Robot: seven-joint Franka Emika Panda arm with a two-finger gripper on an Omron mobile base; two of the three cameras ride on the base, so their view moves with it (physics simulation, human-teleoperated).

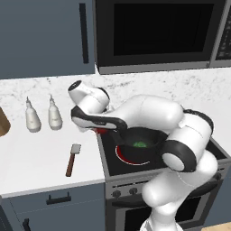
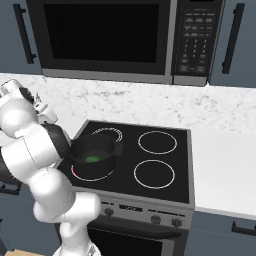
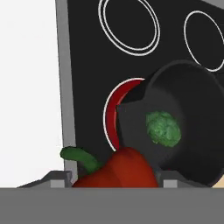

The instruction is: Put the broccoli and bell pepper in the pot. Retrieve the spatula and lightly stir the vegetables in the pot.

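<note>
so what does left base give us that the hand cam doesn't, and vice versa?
Left base alone: the spatula lying on the counter, two white squeeze bottles behind it, the microwave above. Hand view alone: the bell pepper up close between the claw tips, beside the pot's rim, not inside. Both: the pot on the glowing front-left burner, the broccoli in it.

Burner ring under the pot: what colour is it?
Red, glowing beneath the pot; clearest in the hand view.
</note>
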